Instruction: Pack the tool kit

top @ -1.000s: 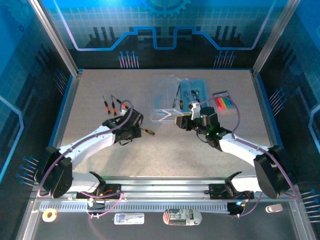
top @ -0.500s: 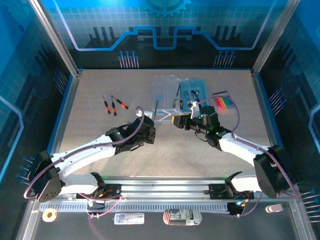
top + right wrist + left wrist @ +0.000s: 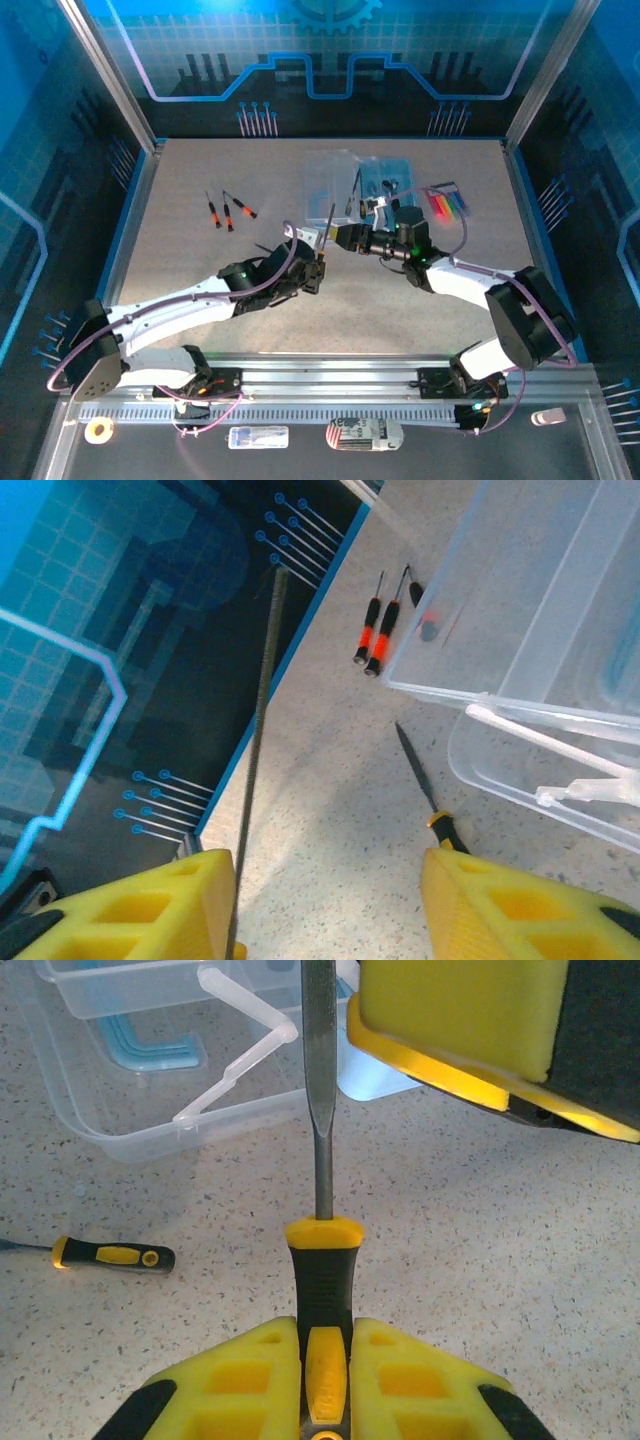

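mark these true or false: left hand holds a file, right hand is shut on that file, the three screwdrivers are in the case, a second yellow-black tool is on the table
1. The left hand grips a file by its yellow-black handle. True.
2. The right hand is shut on that file. False: it is open, with the shaft running up along one side of it.
3. The three screwdrivers lie in the case. False: they lie on the table, to the left of the case.
4. A second yellow-black tool lies on the table. True.
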### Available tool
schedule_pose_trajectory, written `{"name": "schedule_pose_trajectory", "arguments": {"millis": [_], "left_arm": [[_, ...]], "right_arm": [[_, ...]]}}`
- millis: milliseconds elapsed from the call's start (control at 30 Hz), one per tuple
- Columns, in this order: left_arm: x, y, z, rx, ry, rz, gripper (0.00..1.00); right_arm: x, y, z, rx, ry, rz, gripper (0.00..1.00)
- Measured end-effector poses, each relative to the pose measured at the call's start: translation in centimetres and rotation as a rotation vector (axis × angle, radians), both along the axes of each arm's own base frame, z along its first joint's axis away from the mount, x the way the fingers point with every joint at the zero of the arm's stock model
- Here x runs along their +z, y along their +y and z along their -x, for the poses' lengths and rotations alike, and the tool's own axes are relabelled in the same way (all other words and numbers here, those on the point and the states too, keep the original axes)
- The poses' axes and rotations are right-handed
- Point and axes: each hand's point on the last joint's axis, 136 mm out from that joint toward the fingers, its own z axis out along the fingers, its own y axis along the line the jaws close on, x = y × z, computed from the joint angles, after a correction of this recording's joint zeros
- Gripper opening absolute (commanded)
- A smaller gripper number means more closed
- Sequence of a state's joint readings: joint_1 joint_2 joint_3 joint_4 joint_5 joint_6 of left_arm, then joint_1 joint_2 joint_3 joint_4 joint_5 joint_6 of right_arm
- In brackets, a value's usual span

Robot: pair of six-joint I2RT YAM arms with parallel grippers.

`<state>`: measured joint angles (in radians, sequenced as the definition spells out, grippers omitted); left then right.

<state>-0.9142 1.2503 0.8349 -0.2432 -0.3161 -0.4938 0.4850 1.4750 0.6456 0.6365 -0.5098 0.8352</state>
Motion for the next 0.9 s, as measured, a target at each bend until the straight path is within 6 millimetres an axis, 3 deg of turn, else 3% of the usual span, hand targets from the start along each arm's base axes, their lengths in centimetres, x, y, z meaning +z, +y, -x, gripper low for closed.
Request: {"name": "schedule_pose_trajectory", "arguments": {"millis": [367, 567, 700, 767, 833, 900], "left_arm": [[-1.6, -0.9, 0.0, -0.022, 0.037, -0.02, 0.13], [-1.1, -1.3, -0.1, -0.028, 0.025, -0.008, 0.15], [-1.1, -1.3, -0.2, -0.03, 0.021, -0.007, 0.28], [-1.1, -1.4, -0.2, -0.031, 0.022, -0.008, 0.32], [-1.1, -1.4, -0.2, -0.033, 0.02, -0.011, 0.45], [-1.1, -1.4, -0.2, -0.031, 0.02, -0.011, 0.52]], "right_arm": [[0.8, 0.5, 0.0, 0.023, 0.0, -0.055, 0.36], [0.3, 0.7, 0.1, 0.036, 0.014, -0.054, 0.16], [0.4, 0.7, 0.1, 0.034, 0.022, -0.061, 0.05], [0.4, 0.7, 0.1, 0.036, 0.017, -0.062, 0.04], [0.4, 0.6, 0.0, 0.032, 0.017, -0.059, 0.04], [0.4, 0.6, 0.0, 0.032, 0.014, -0.056, 0.03]]}}
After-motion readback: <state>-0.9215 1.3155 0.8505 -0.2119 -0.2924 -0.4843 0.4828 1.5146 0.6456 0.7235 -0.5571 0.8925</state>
